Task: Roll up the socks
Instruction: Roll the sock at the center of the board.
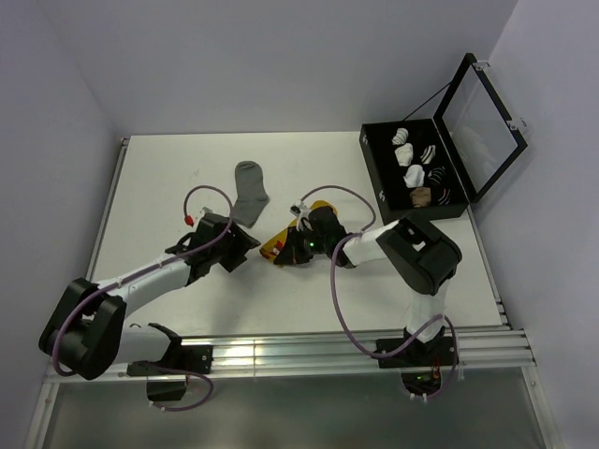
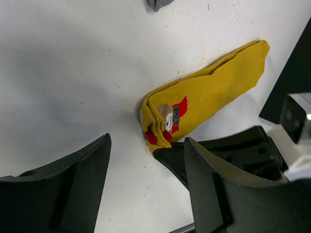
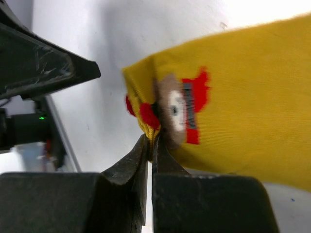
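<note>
The mustard-yellow sock (image 1: 279, 247) lies on the white table between the two grippers. Its end with the red mark (image 2: 178, 114) is folded over. My right gripper (image 1: 292, 247) is shut on that folded end, as the right wrist view (image 3: 151, 141) shows with the sock (image 3: 243, 121) stretching off to the right. My left gripper (image 1: 247, 243) is open and empty just left of the sock, its jaws wide apart above bare table (image 2: 146, 187). The plain grey sock (image 1: 251, 192) lies flat farther back, apart from both grippers; only its tip (image 2: 158, 4) shows in the left wrist view.
A black box (image 1: 372, 173) with its lid (image 1: 482, 122) open stands at the back right, holding several white, striped and tan sock bundles (image 1: 416, 174). A metal rail (image 1: 309, 351) runs along the near table edge.
</note>
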Robot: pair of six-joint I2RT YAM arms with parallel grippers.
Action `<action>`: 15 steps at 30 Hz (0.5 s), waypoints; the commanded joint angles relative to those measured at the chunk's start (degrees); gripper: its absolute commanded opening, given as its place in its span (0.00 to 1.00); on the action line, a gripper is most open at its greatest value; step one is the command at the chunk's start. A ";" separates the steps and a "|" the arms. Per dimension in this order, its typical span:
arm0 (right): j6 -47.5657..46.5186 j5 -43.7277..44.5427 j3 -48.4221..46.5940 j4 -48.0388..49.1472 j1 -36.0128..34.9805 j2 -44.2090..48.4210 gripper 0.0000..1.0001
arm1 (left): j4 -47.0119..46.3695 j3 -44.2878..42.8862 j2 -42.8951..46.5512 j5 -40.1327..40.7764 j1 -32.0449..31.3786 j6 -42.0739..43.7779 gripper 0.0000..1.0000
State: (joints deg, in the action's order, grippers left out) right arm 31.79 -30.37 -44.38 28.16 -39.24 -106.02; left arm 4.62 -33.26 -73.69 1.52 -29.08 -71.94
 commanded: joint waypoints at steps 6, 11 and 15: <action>18.47 -13.48 3.33 15.17 5.84 -8.41 0.00 | -12.79 3.02 -1.80 0.15 -3.61 0.14 0.66; 20.85 -13.66 3.34 14.12 7.43 -10.61 0.00 | -14.46 3.11 -5.49 0.33 -4.58 -0.39 0.64; 20.94 -14.19 2.11 11.57 8.30 -11.93 0.00 | -15.61 3.90 -6.82 1.02 -4.93 -0.57 0.60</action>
State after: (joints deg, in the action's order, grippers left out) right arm 51.92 -44.93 -42.00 42.33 -31.90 -115.63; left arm -7.09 -30.15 -79.99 1.41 -33.54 -72.25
